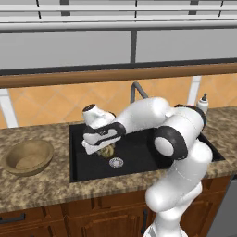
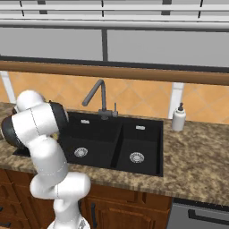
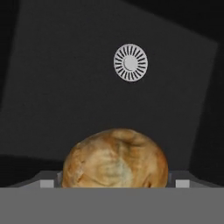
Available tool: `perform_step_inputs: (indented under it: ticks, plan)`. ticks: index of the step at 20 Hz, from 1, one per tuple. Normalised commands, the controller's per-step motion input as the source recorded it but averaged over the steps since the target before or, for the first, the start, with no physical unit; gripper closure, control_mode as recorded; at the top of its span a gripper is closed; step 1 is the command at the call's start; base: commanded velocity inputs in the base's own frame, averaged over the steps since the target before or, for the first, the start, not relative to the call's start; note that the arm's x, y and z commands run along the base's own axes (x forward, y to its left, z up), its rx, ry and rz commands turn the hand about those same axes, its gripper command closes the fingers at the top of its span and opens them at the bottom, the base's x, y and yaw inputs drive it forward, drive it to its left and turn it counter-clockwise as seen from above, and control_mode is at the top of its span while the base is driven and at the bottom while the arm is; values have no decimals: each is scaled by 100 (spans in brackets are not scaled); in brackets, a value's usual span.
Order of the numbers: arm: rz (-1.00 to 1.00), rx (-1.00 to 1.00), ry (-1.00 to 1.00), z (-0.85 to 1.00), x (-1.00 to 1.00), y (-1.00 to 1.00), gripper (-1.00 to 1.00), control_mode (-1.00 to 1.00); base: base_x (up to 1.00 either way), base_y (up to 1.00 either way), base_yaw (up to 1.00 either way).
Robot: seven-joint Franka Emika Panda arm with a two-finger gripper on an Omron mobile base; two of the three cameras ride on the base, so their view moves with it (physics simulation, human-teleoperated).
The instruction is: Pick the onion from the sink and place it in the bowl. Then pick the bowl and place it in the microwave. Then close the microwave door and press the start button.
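Tan onion [image 3: 115, 158] is held between my gripper's [image 3: 115, 183] closed jaws in the sink [image 1: 139, 159], lifted off its floor.

- Sink [image 1: 88, 173] set in counter [image 1: 41, 187]; two basins side by side.
- Onion [image 1: 107, 151] in left basin, just beside drain [image 1: 116, 162], on its far-left side.
- Gripper [image 1: 99, 147] directly over onion, fingers either side.
- Bowl [image 1: 28, 157] on counter, left of sink, well apart from onion.
- Faucet [image 2: 99, 99] at sink's far edge, centre.
- Soap bottle [image 2: 179, 117] on counter, far right of sink.
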Motion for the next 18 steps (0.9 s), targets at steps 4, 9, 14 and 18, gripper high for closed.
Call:
perform_step_inputs:
  ticks: [4, 9, 14, 18]
  plan:
    - [12, 29, 0, 100, -32, 51, 100, -100, 0, 0, 0]
    - [1, 30, 0, 93, -26, 58, 100, -100, 0, 0, 0]
    - [-5, 37, 0, 43, -7, 47, 100, -100, 0, 0, 0]
    - [-3, 34, 2, 25, 0, 53, 100, -100, 0, 0, 0]
